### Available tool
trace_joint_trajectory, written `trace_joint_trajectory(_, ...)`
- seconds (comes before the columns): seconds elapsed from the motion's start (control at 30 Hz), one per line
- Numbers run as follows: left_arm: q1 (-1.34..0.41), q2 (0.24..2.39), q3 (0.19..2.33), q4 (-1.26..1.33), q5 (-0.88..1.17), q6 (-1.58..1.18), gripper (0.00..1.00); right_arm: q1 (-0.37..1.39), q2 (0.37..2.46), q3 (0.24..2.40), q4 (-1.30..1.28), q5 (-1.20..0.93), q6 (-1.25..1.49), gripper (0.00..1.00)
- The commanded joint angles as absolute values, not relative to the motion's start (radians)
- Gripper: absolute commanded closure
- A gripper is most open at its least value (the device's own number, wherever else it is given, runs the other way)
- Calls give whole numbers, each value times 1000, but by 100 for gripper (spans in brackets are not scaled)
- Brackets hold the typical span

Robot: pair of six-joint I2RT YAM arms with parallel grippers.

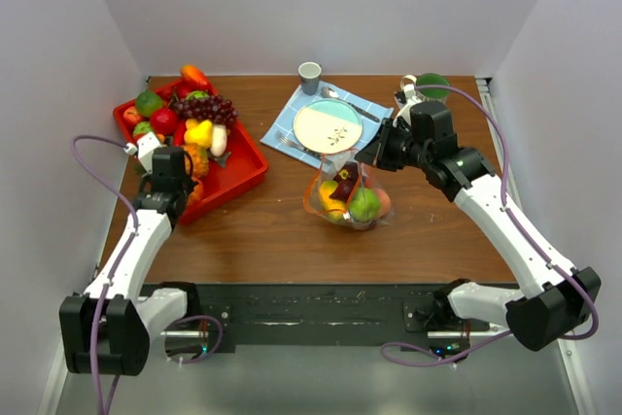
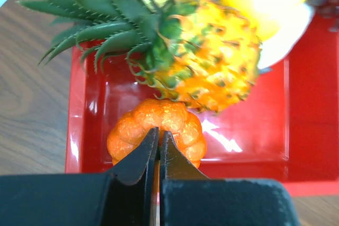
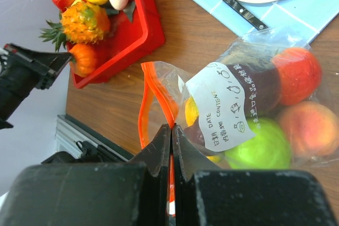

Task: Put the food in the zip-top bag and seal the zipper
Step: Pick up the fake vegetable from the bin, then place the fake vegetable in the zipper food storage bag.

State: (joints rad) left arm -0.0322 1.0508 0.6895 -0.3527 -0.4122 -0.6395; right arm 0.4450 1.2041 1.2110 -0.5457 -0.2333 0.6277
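Zipper [image 3: 145,99] pinched in closed right gripper [image 3: 171,126], left gripper [image 2: 159,132] closed near pumpkin [image 2: 183,124]

Your wooden tabletop [image 1: 272,240] carries a red tray [image 1: 238,157] under your left tool [image 2: 159,133], a clear bag [image 1: 352,196] at your right tool's [image 3: 171,128] tips, and beyond that tool a blue napkin [image 1: 291,110] and grey cup [image 1: 309,76].

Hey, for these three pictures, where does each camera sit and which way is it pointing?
Top external: above and behind the robot, looking down on the table; left arm, right arm and bases show.
Left wrist: on the left arm, looking past its shut jaws at the pumpkin and pineapple in the red tray.
Right wrist: on the right arm, past jaws shut on the zipper of the zip-top bag.
Both wrist views show pumpkin and pineapple.
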Motion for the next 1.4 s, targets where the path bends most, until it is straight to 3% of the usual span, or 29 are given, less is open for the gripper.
trace_joint_trajectory(0.0, -28, 996, 750, -382, -316, -583, 100, 448, 1192, 1256, -529, -230, 623, 100)
trace_joint_trajectory(0.37, -28, 974, 814, -391, -175, -549, 100, 449, 1196, 1255, -537, -218, 634, 100)
trace_joint_trajectory(0.53, -47, 956, 905, -402, -6, -569, 100, 448, 1224, 1272, -535, -219, 640, 100)
trace_joint_trajectory(0.93, -608, 1080, 1097, -261, -90, -732, 100, 451, 1262, 1325, -554, -163, 655, 100)
trace_joint_trajectory(1.37, -847, 1389, 1250, -157, -178, -742, 100, 454, 1240, 1364, -643, -92, 652, 100)
